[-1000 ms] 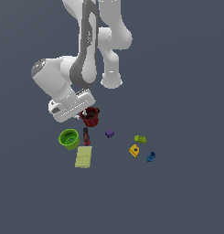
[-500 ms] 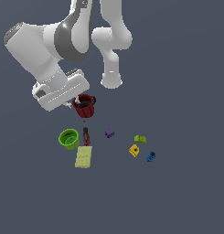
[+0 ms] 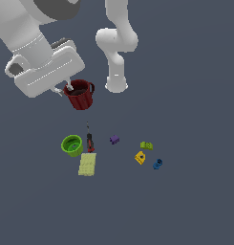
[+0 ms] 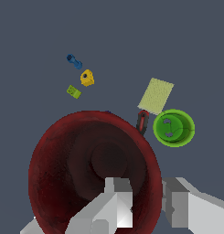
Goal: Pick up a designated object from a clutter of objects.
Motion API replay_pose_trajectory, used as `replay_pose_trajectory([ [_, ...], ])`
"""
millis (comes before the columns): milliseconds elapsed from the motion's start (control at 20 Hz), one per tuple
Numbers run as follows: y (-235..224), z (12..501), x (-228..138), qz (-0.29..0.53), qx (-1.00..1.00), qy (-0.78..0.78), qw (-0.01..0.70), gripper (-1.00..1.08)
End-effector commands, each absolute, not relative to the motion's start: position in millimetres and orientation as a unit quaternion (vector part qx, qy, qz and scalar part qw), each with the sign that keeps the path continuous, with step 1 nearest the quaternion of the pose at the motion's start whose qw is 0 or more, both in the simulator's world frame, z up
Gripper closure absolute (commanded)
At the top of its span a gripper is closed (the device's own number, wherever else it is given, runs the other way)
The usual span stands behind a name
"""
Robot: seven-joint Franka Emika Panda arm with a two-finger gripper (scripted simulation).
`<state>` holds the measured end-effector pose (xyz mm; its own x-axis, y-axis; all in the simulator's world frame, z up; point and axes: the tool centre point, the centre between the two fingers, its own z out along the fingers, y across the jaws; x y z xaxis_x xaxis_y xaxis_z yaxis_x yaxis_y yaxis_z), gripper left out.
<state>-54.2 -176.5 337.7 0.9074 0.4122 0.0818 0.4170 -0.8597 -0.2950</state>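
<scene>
Dark red ribbed mug (image 3: 80,94) hangs lifted well above the clutter, its rim pinched between my gripper's (image 4: 147,201) fingers. Green cup (image 3: 71,145) sits below, at the mug's six o'clock.

Open floor surrounds the green cup (image 3: 71,145), tool (image 3: 90,141) and pad (image 3: 87,164), seemingly packed close.

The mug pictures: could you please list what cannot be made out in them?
- Purple block: in the wrist view the dark red mug hides it.
- Gripper: in the exterior view the mug's rim hides its inner finger's tip.
- Mug handle: outside the wrist view.
</scene>
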Motion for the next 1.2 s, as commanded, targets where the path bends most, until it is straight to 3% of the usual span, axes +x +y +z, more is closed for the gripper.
replay_pose_trajectory([
  [0,-179,365,-50,-0.009,-0.964,-0.215,0.154,1.08],
  [550,-188,447,-34,-0.01,-0.964,-0.217,0.156,1.08],
  [1150,-192,478,-27,-0.011,-0.963,-0.217,0.157,1.08],
])
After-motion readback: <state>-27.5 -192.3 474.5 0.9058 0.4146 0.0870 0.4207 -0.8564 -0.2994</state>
